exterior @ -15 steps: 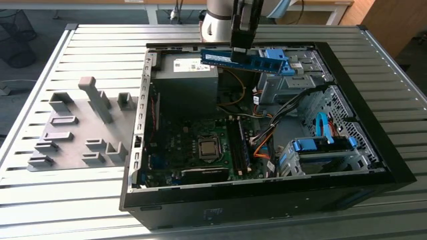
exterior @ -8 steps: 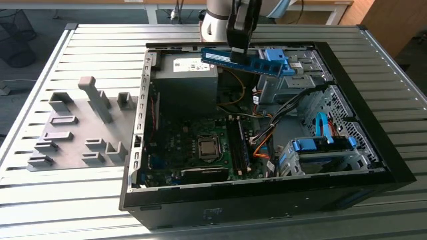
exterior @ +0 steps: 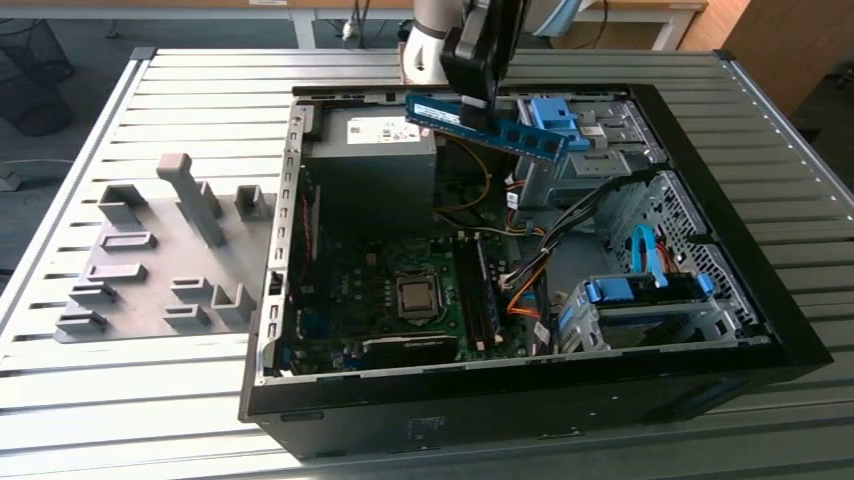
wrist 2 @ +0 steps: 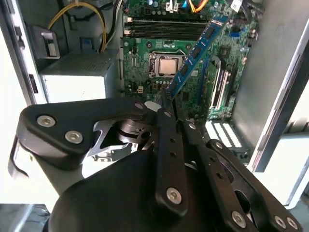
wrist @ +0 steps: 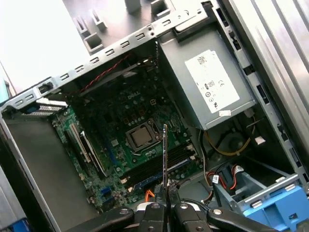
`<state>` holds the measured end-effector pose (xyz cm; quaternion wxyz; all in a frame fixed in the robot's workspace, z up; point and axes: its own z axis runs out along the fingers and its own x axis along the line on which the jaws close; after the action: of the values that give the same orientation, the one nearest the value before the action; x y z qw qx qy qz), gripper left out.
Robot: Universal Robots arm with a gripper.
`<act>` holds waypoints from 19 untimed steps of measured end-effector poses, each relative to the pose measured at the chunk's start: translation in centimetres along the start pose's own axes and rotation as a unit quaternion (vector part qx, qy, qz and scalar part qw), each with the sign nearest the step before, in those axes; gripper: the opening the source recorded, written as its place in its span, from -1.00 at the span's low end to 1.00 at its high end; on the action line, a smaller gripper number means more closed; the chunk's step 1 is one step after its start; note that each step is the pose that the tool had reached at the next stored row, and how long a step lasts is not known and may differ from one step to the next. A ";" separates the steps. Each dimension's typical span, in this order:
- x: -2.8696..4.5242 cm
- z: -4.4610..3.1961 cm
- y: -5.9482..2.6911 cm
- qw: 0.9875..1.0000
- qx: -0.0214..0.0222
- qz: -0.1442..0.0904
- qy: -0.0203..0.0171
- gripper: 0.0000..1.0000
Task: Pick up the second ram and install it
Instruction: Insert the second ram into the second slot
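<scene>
My gripper point(exterior: 477, 98) hangs over the back of the open computer case point(exterior: 287, 250), shut on the second ram point(exterior: 483, 126). This is a long, thin, bluish-green stick with dark chips, held near its middle and tilted above the power supply and drive cage. In the second wrist view the ram point(wrist 2: 197, 52) reaches out from the gripper point(wrist 2: 164, 102) over the motherboard point(wrist 2: 145, 72). In the first wrist view the ram point(wrist: 165, 154) appears edge-on above the gripper point(wrist: 165, 197). Below it lie the long memory slots point(wrist: 159, 165), which run beside the processor socket point(exterior: 418, 295).
A grey power supply point(exterior: 374, 160) fills the case's back corner. Blue drive brackets point(exterior: 561, 120) point(exterior: 643, 290) sit along the exterior view's right side. Orange and black cables point(exterior: 527, 285) run beside the slots. Grey holder blocks point(exterior: 167, 250) stand on the slatted table point(exterior: 200, 90).
</scene>
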<state>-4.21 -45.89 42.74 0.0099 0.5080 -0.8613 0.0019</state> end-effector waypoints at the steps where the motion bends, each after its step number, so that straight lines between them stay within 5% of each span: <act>1: 0.00 0.01 0.00 1.000 0.000 0.008 0.000 -0.73; 6: 0.00 0.06 0.00 0.999 0.001 0.047 0.003 -0.73; 10: 0.00 0.10 0.00 0.997 0.001 0.079 0.004 -0.73; 19: 0.00 0.18 0.00 0.989 0.002 0.150 0.008 -0.73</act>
<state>-4.21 -45.89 42.56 0.0154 0.3733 -0.9275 0.0094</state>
